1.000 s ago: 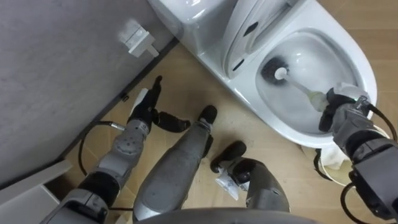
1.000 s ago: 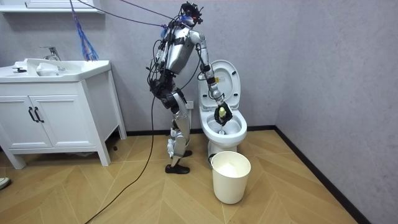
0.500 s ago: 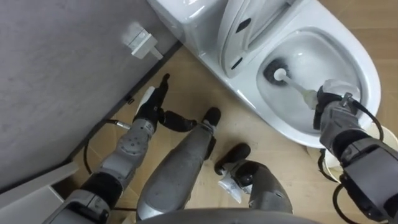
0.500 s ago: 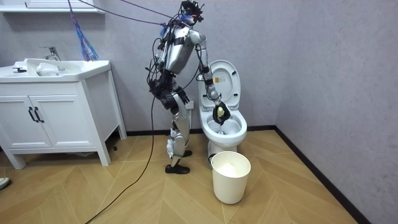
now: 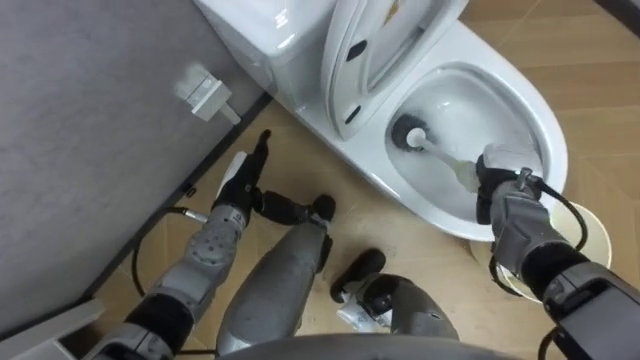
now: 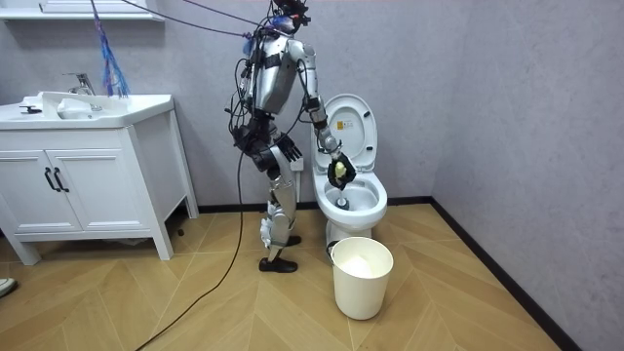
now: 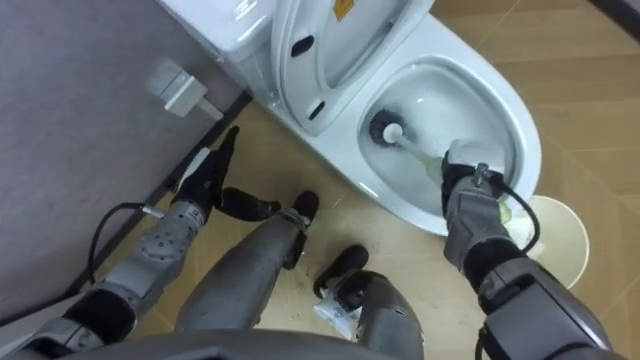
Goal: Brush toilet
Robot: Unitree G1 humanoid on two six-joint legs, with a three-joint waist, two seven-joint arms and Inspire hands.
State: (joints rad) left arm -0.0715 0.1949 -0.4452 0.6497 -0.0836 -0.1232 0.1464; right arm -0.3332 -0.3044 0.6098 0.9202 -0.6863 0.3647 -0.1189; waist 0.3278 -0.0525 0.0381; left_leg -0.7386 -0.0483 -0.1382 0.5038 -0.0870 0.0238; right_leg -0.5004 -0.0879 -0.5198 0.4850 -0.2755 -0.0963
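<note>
The fingers (image 5: 497, 172) of the right hand (image 5: 508, 200) are curled round the toilet brush (image 5: 452, 166), its long axis slanting from the hand down to the head at the bowl's rear inside the toilet (image 5: 545, 115), below the raised lid (image 5: 365, 55) with an unreadable yellow label (image 7: 342, 8); the left hand (image 5: 240, 185) hangs straight-fingered.

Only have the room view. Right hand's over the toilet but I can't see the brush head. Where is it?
Observer: The dark round brush head is down inside the white toilet bowl, at the back, near the raised white seat.
Operator: Grip OK?
Observer: The right hand has its fingers curled round the pale handle.
Operator: Other arm?
Observer: The left hand hangs beside the grey wall, fingers straight, holding nothing.
</note>
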